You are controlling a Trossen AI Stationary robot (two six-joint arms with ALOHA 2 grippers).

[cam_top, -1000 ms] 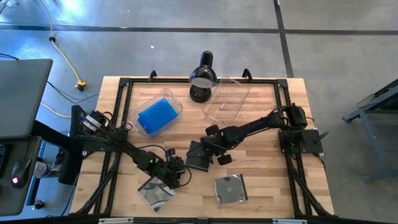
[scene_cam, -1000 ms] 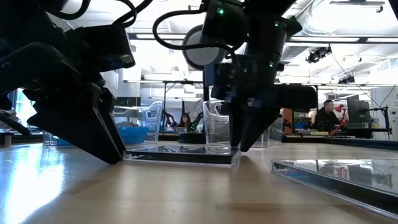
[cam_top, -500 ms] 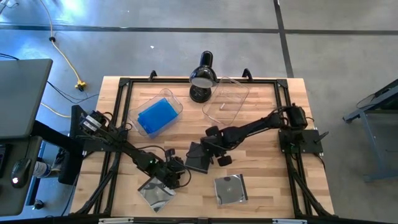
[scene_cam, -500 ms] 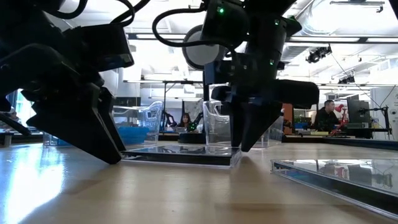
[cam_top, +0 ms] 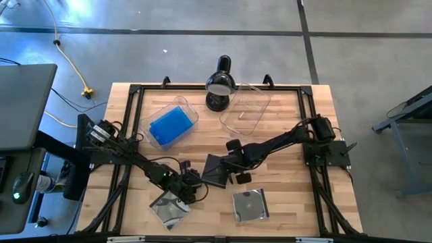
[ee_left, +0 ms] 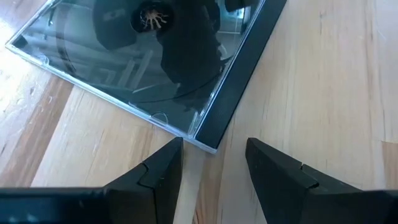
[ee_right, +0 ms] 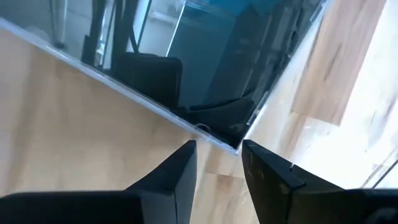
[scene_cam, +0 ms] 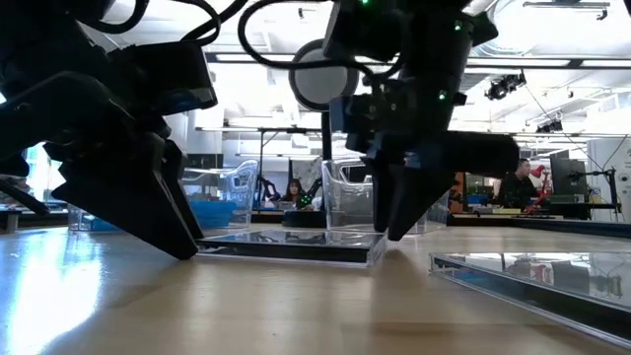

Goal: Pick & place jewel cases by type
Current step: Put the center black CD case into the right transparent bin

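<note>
A wooden table [cam_top: 283, 202] seen from above, with two dark robot arms reaching toward its near middle. The left gripper [ee_left: 211, 168] is low at the table, its fingers parted with a gap between them, empty, just short of the corner of a dark jewel case [cam_top: 216, 171] lying flat. The right gripper [ee_right: 217, 163] is at the opposite side of that same case, fingers likewise apart, its tips just beside a corner, holding nothing. In the low view both grippers flank this case [scene_cam: 286, 245]. A second clear case [cam_top: 250, 204] showing a silvery disc lies near the front edge to the right; a third [cam_top: 169, 208] lies front left. At far left a clear tub [cam_top: 169, 123] holds blue cases [cam_top: 167, 127]. A second clear tub [cam_top: 246, 108] sits just right of a black desk lamp [cam_top: 219, 84]. No readable writing or labels appear anywhere.
</note>
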